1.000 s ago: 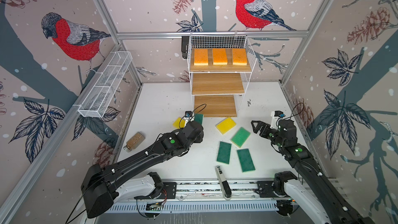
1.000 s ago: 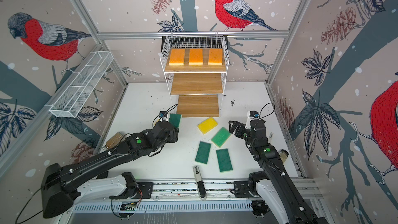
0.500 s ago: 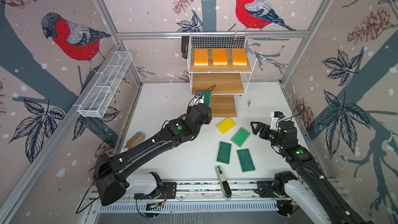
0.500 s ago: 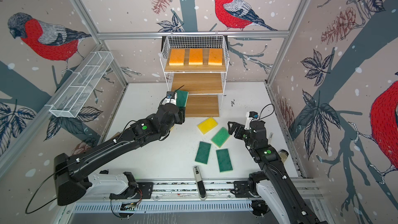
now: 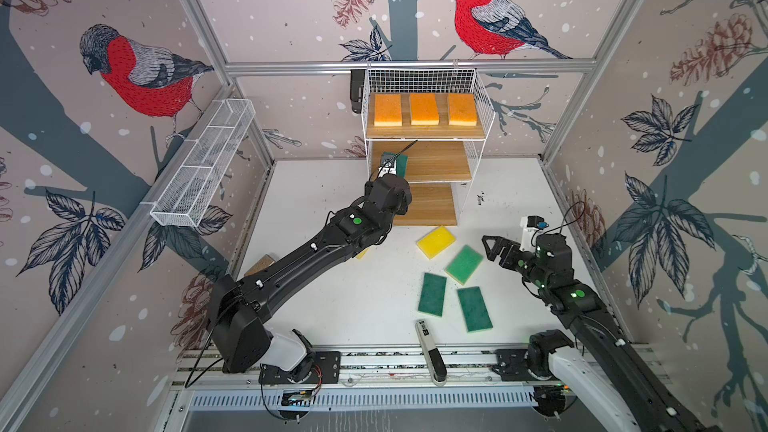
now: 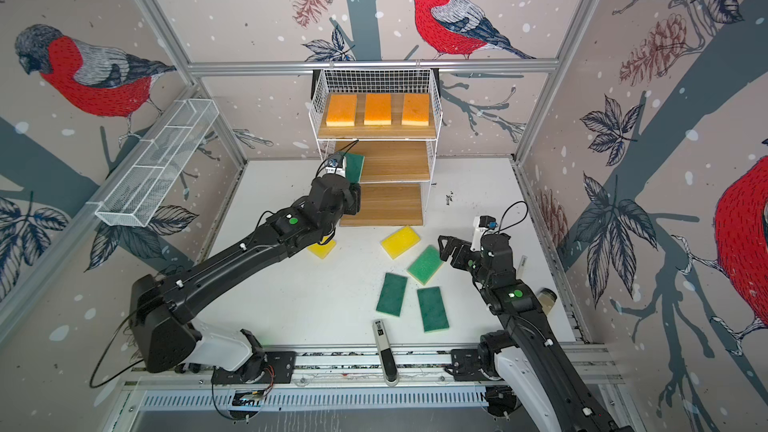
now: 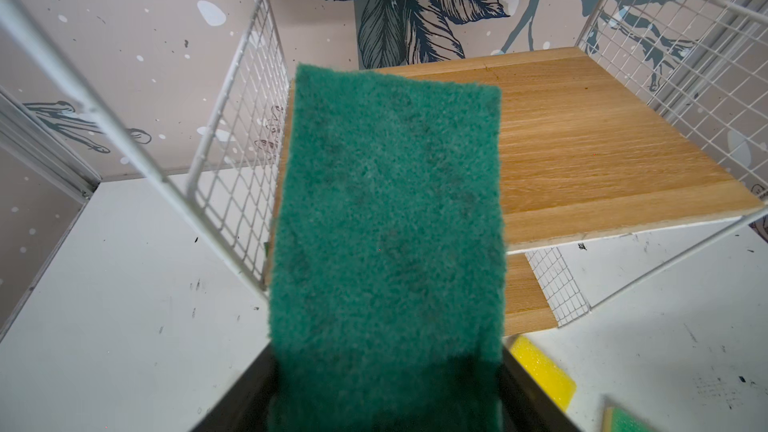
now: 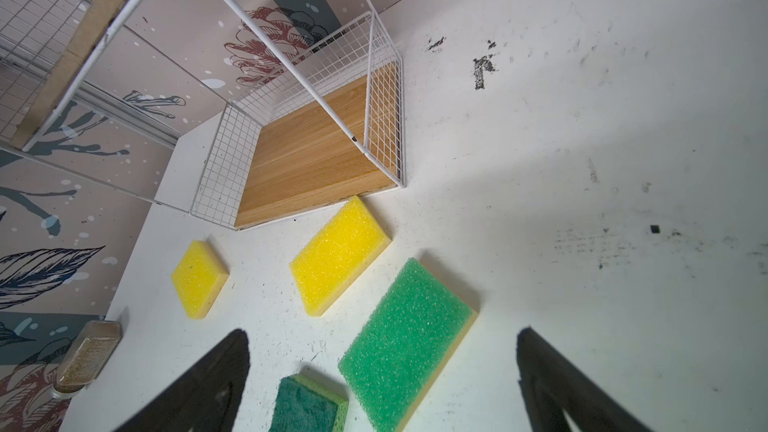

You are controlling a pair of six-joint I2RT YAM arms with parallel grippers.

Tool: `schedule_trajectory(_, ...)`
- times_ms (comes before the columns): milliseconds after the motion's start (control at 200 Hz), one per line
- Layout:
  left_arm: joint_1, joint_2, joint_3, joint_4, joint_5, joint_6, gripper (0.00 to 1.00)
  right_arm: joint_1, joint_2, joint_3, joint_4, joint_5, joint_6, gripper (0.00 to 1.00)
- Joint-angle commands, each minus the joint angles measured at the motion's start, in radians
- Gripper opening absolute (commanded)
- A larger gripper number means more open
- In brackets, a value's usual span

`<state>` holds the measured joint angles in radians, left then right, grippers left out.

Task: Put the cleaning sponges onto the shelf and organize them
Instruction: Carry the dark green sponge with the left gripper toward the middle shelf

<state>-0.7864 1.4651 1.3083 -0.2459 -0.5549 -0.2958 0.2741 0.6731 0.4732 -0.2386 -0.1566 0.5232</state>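
Green sponge (image 7: 386, 222) gripped in left pincer (image 7: 384, 405), over middle board of shelf (image 7: 582, 151), right pincer (image 8: 382, 334) wide apart, empty

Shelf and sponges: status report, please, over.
Left gripper shut on green sponge, at middle board's left end. Right gripper open, empty. Wire side panel close beside sponge.

Left arm (image 5: 316, 251) hides most of one yellow sponge (image 5: 362, 253); right wrist view crops a dark green sponge (image 8: 305, 407)
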Motion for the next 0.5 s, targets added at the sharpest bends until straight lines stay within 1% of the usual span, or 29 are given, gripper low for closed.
schedule_trajectory(0,0.003,0.02,0.013,0.084,-0.015,0.003,0.67,0.005,0.001,-0.002,0.037,-0.006,0.008,1.0)
schedule_trajectory(175,0.006,0.036,0.008,0.146,-0.042,0.005,0.67,0.012,0.002,-0.002,0.041,-0.015,0.013,1.0)
schedule_trajectory(496,0.018,0.079,0.026,0.188,-0.071,-0.026,0.68,0.024,0.005,-0.016,0.055,-0.017,0.019,1.0)
